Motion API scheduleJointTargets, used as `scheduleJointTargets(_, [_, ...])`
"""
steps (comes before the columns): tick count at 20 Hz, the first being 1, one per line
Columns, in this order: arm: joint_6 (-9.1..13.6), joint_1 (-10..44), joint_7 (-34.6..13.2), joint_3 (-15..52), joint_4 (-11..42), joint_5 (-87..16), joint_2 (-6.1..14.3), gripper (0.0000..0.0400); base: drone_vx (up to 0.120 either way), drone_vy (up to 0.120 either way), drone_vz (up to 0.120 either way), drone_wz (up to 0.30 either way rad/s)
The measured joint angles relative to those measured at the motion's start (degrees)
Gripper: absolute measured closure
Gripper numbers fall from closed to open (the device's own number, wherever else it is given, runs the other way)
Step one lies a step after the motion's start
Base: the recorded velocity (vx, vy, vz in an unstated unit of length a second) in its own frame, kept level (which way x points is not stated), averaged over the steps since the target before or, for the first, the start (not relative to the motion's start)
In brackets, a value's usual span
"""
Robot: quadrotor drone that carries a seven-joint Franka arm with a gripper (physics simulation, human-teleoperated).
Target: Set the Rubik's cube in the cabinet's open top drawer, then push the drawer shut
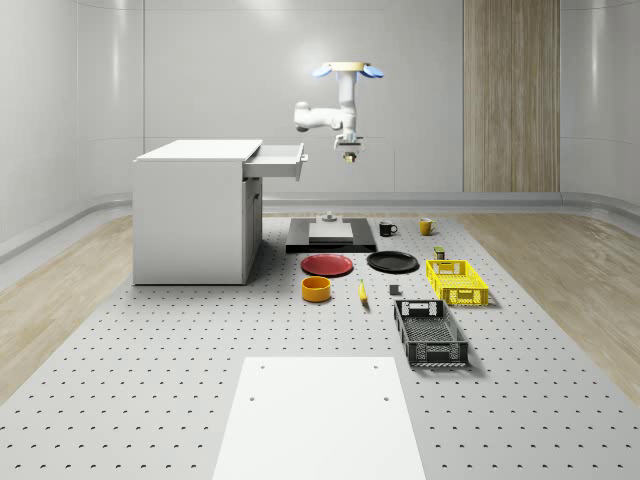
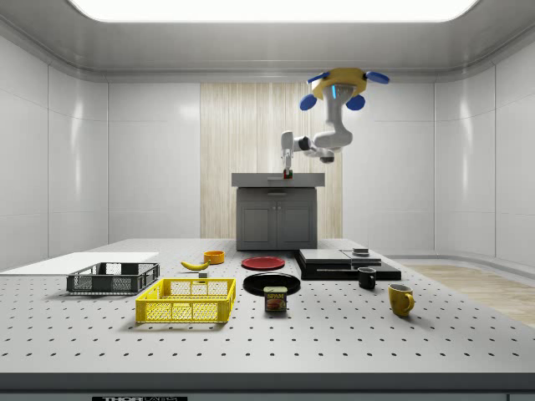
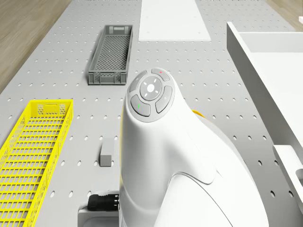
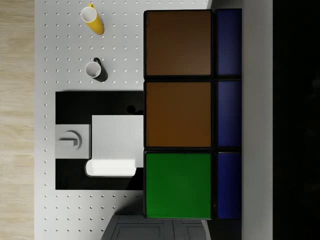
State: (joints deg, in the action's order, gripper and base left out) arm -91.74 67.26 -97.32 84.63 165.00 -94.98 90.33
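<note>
Whole-scene view: hovering drone (image 1: 348, 69), gripper (image 1: 349, 157) clamped on Rubik's cube (image 4: 192, 114), open drawer (image 1: 275, 161) just beside it

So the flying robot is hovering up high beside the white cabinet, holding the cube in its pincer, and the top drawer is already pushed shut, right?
Not quite: the top drawer is open, pulled out from the cabinet toward the robot, as the whole-scene view shows. The rest holds: the drone hovers high beside the cabinet, and the pincer holds the Rubik's cube, seen close in the wrist view.
</note>
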Motion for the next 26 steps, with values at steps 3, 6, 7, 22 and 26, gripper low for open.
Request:
scheduleJointTargets(3, [-0.1, 0.0, 0.0, 0.0, 0.0, 0.1, 0.1, 0.0075, 0.000, -0.120, 0.120, 0.000])
scheduleJointTargets(6, [-0.2, 0.0, 0.0, 0.0, 0.0, 0.1, 0.3, 0.0075, 0.000, -0.120, 0.120, 0.000])
scheduleJointTargets(7, [-0.3, 0.0, 0.0, 0.0, 0.0, 0.1, 0.3, 0.0075, 0.000, -0.120, 0.120, 0.000])
scheduleJointTargets(22, [-0.7, 0.1, -0.1, 0.1, 0.0, 0.3, 0.8, 0.0075, 0.000, -0.120, 0.032, 0.000])
scheduleJointTargets(26, [-0.8, 0.1, -0.1, 0.1, 0.0, 0.3, 0.8, 0.0075, 0.000, -0.120, 0.040, 0.000])
